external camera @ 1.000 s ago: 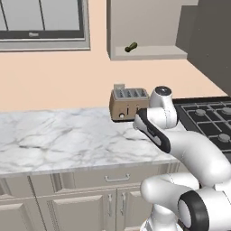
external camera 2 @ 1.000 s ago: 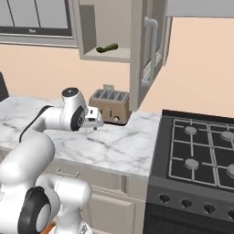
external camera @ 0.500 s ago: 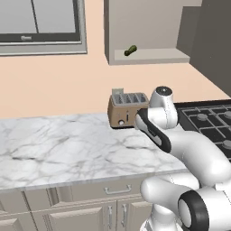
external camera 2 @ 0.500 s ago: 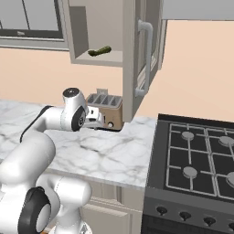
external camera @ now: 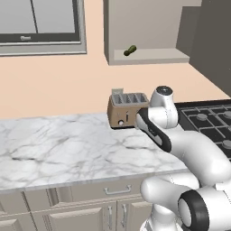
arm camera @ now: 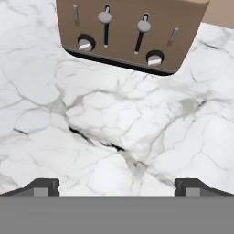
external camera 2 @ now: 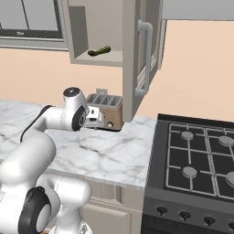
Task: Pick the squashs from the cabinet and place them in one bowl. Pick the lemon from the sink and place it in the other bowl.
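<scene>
One dark green squash [external camera: 130, 50] [external camera 2: 99, 51] lies on the shelf of the open cabinet [external camera: 149, 56] [external camera 2: 98, 58], high above the counter. My gripper [external camera 2: 101, 122] [arm camera: 117, 187] hangs low over the marble counter [arm camera: 114, 123], just in front of the toaster [arm camera: 130, 32], well below the squash. Its jaws stand wide open with nothing between them. The bowls, the lemon and the sink are out of view.
The brown toaster [external camera: 127, 110] [external camera 2: 106, 112] stands against the wall under the cabinet. The cabinet door [external camera 2: 141, 59] hangs open toward me, right of the gripper. A black stove [external camera 2: 196, 160] [external camera: 207, 122] lies to the right, a window [external camera: 40, 22] to the left.
The whole picture has shifted a little, so the base has moved; cabinet and toaster look closer. The gripper stays open in front of the toaster.
</scene>
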